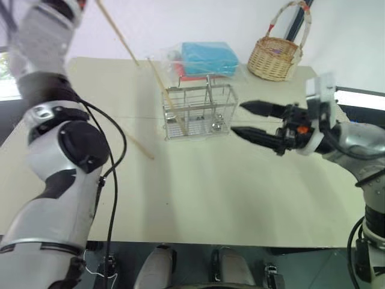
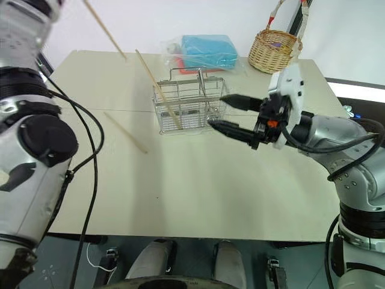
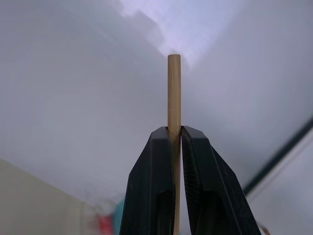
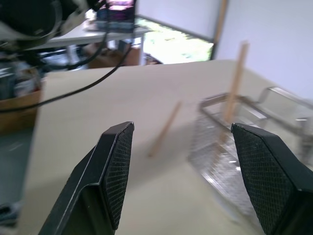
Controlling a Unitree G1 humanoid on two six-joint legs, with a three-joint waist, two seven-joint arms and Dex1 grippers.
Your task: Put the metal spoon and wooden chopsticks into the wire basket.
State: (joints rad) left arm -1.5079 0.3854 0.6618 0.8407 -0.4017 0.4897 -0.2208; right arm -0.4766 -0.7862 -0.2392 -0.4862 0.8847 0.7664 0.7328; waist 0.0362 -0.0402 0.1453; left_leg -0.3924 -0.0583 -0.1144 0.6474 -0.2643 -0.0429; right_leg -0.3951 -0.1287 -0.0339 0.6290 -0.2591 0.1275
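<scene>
My left gripper (image 3: 174,129) is shut on one wooden chopstick (image 3: 174,93), held high above the table's far left; the stick slants down past the top edge (image 1: 117,33). A second chopstick (image 1: 165,96) leans upright in the left end of the wire basket (image 1: 218,96). A third chopstick (image 1: 140,147) lies flat on the table, just left of the basket. My right gripper (image 1: 236,118) is open at the basket's right end, pointing at it, with nothing between its fingers (image 4: 117,171). The metal spoon leans in the right part of the basket.
A blue packet in a clear plastic bag (image 1: 207,57) lies right behind the wire basket. A round wicker basket (image 1: 274,57) with a hoop handle stands at the far right corner. The beige table (image 1: 240,198) has open surface in front of the wire basket.
</scene>
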